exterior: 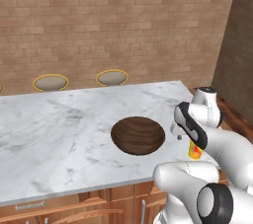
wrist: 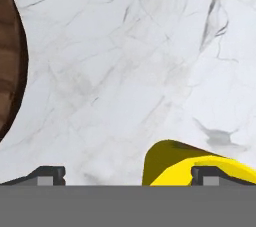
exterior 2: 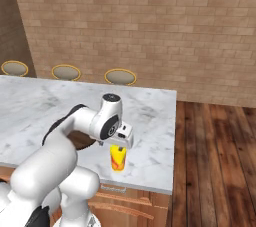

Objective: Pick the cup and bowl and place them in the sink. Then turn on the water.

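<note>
Hand view: gripper (wrist: 127, 175) spread wide just above the cup (wrist: 175, 163), bowl (wrist: 11, 56) beside it

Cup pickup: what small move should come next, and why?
Probably shift the open gripper sideways to centre it on the cup, then descend. In the hand view the cup sits under one fingertip rather than between the two, standing on the marble counter.

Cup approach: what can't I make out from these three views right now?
- Cup: left base view, upper part hidden by the arm; hand view, lower part cut by the bottom edge.
- Gripper: whether the open jaws straddle the cup is unclear.
- Bowl: cut off by the hand view's left edge.
</note>
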